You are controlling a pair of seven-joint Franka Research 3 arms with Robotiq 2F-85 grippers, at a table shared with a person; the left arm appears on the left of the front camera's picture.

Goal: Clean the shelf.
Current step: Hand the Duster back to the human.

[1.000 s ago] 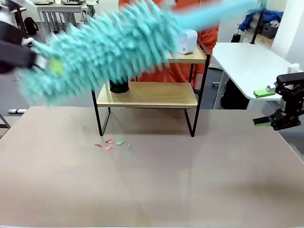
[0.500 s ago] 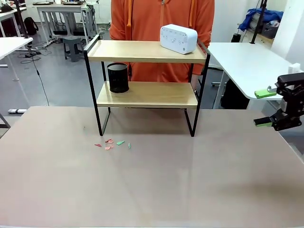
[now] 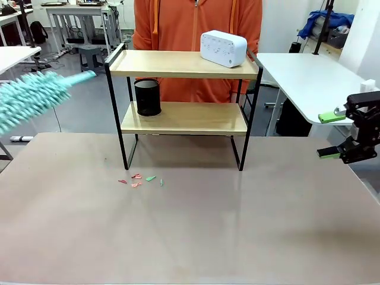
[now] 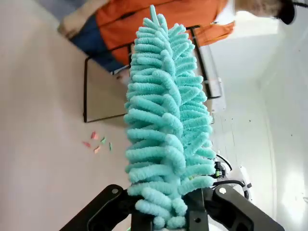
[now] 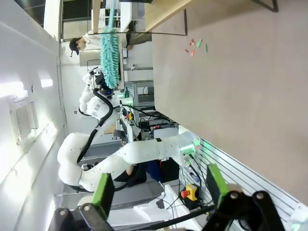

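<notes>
Front view: the shelf (image 3: 184, 101) stands at the far middle of the tan bench (image 3: 190, 237), in front of a person in orange (image 3: 196, 24). A white box (image 3: 223, 48) sits on its top board, a black cup (image 3: 148, 97) on the lower. Small paper scraps (image 3: 140, 179) lie on the bench near its left legs. A teal duster (image 3: 35, 98) juts in from the left. The right tool (image 3: 332, 135) hangs released at the right edge, beside a white side table (image 3: 309, 77).

Left wrist view: the left tool (image 4: 166, 214) is clenched on the duster's base.

Right wrist view: green pads (image 5: 103, 189) stand apart above the bench.
</notes>
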